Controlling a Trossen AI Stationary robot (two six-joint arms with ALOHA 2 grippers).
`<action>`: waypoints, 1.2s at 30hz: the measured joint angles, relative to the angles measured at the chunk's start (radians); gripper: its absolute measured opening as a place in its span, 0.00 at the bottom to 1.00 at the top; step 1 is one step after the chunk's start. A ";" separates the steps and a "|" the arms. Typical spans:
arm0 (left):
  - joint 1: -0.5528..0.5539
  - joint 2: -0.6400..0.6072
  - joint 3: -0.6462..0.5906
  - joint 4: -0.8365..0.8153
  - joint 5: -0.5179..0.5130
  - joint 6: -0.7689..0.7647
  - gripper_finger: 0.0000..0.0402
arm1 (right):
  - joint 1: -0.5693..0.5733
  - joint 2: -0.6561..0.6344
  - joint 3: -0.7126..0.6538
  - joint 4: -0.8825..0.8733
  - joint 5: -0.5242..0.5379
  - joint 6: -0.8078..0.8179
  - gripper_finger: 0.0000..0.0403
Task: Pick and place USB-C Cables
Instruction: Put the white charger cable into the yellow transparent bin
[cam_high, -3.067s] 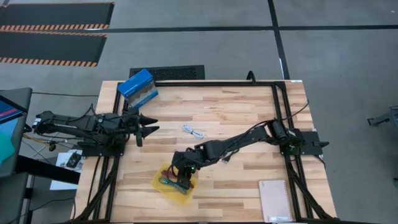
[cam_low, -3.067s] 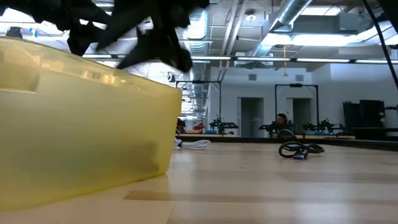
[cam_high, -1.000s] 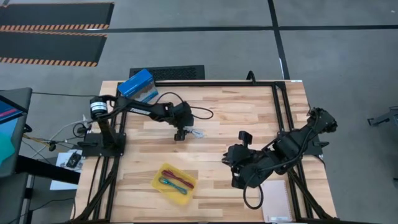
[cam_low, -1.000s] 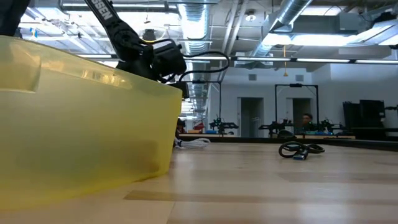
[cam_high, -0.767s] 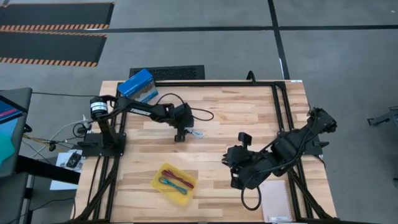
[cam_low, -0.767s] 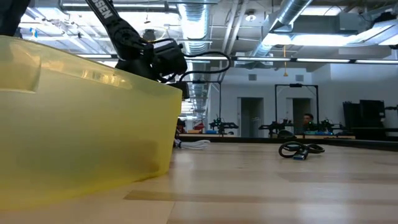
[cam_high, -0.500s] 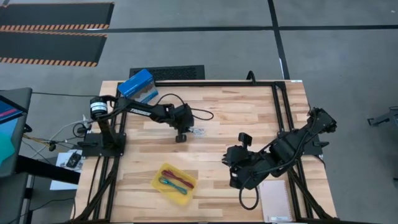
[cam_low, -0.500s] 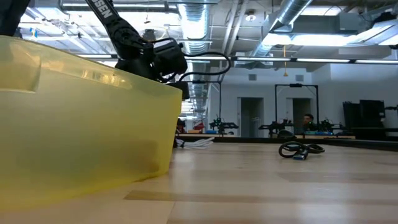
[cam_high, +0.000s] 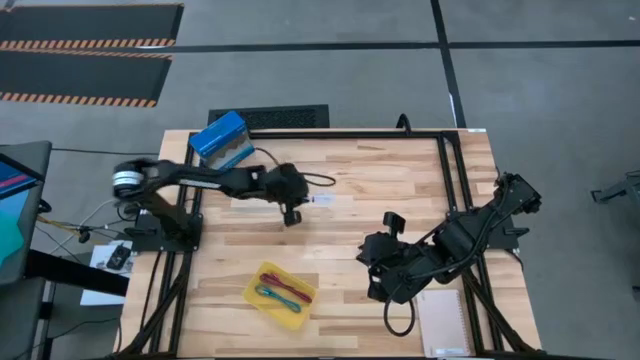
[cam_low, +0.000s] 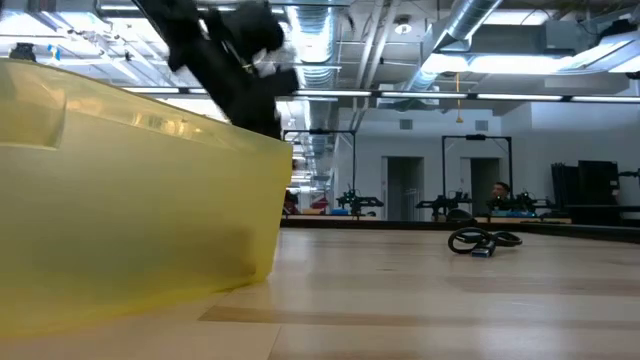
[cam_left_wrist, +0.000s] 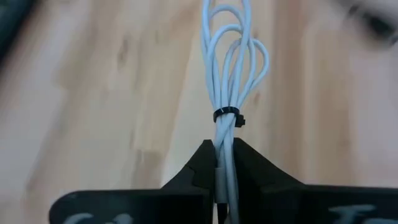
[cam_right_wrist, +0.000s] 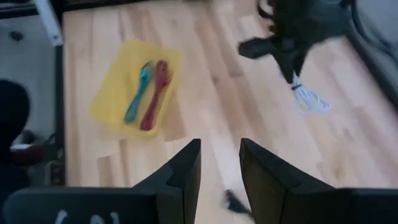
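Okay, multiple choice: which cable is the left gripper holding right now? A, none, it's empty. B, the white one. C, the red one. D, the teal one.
B: the left gripper is shut on the white cable, while the teal cable and red cable lie in the tray.

2 cables (cam_high: 284, 293) in tray (cam_high: 255, 282), box (cam_high: 220, 139) behind
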 joint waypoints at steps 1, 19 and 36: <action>-0.003 -0.047 -0.006 0.003 0.000 -0.011 0.02 | 0.003 0.000 0.000 -0.001 0.029 0.000 0.33; -0.199 -0.900 -0.548 0.530 -0.074 -0.282 0.03 | -0.153 -0.001 -0.413 0.552 0.141 -0.098 0.33; -0.399 -0.910 -0.609 0.697 -0.203 -0.206 0.03 | -0.414 0.000 -0.657 1.606 -0.225 -0.441 0.64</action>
